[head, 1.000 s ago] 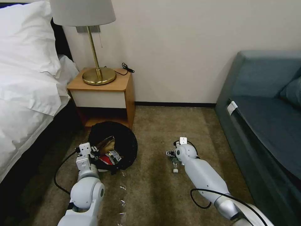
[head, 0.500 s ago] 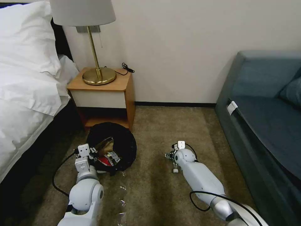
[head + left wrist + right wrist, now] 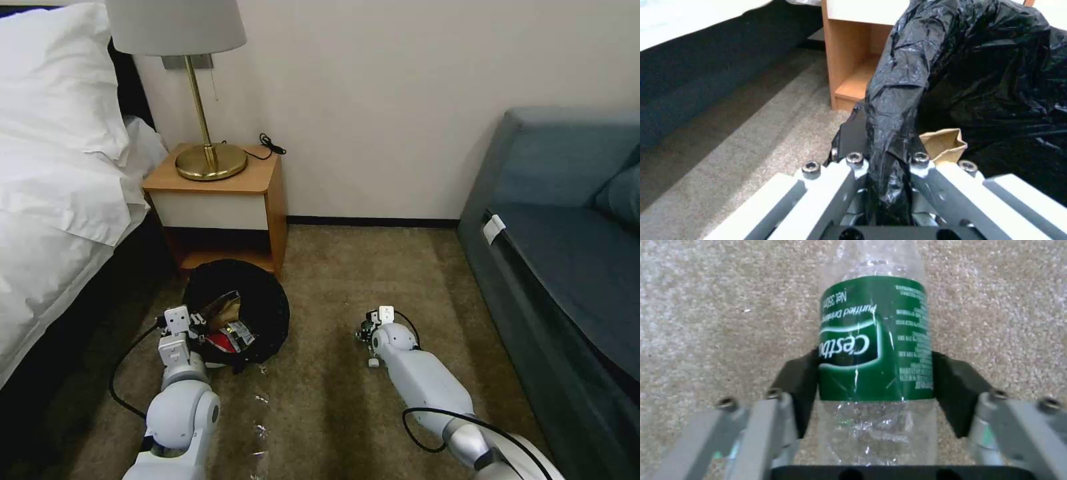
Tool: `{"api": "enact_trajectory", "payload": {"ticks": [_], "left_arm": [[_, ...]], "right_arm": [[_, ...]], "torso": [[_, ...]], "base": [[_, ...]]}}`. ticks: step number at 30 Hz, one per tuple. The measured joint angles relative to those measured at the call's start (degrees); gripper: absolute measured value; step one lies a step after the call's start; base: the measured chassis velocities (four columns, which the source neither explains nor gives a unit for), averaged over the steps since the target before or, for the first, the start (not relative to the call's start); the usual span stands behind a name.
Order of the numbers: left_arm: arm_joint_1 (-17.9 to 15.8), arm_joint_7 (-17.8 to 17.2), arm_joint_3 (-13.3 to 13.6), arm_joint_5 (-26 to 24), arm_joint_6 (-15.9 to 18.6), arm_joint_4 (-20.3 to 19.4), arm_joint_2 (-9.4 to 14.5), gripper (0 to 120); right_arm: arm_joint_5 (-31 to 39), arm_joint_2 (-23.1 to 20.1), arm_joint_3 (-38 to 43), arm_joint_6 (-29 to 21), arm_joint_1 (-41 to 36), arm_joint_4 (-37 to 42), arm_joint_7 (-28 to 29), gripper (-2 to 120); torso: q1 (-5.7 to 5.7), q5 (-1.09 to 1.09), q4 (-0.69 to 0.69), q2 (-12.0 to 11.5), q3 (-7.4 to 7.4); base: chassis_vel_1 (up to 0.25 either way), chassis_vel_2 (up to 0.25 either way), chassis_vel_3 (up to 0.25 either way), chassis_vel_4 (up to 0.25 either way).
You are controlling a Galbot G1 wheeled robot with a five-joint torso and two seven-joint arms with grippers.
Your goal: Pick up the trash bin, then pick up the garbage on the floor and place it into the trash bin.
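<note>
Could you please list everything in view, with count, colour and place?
bin: one, black-bagged, on carpet before nightstand
wrappers: red-white and gold, in bin
paper: one, brown, in bin
bottle: one, clear, green label, on carpet
nightstand: one, wooden, by wall
lamp: one, brass, on nightstand
bed: white, left
sofa: blue, right
left end effector: shut on bin rim
right end effector: closing on bottle
</note>
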Motion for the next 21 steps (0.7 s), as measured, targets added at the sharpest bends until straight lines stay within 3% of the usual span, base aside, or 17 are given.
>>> {"api": "enact_trajectory", "payload": {"ticks": [2,4,10,21], "left_arm": [[0.00,0.00,0.00,0.01,-0.02,-0.03,0.00,3],[0.02,0.00,0.00,0.01,-0.03,-0.16,0.01,3],[0.03,0.00,-0.01,-0.07,-0.04,-0.40,0.10,3],[-0.10,-0.04,0.01,-0.33,-0.07,-0.13,0.28,3]], "right_arm": [[-0.11,0.01,0.13,0.22,-0.05,-0.05,0.00,47],[-0.37,-0.03,0.31,0.69,-0.23,-0.04,-0.01,34],[-0.96,-0.38,0.47,1.07,-0.51,0.38,0.08,20],[-0.75,-1.76,0.37,2.85,-1.10,5.23,1.31,18]], "torso": [[0.00,0.00,0.00,0.00,0.00],[0.00,0.00,0.00,0.00,0.00],[0.00,0.00,0.00,0.00,0.00],[0.00,0.00,0.00,0.00,0.00]], "base": [[0.000,0.000,0.000,0.000],[0.000,0.000,0.000,0.000],[0.000,0.000,0.000,0.000],[0.000,0.000,0.000,0.000]]}}
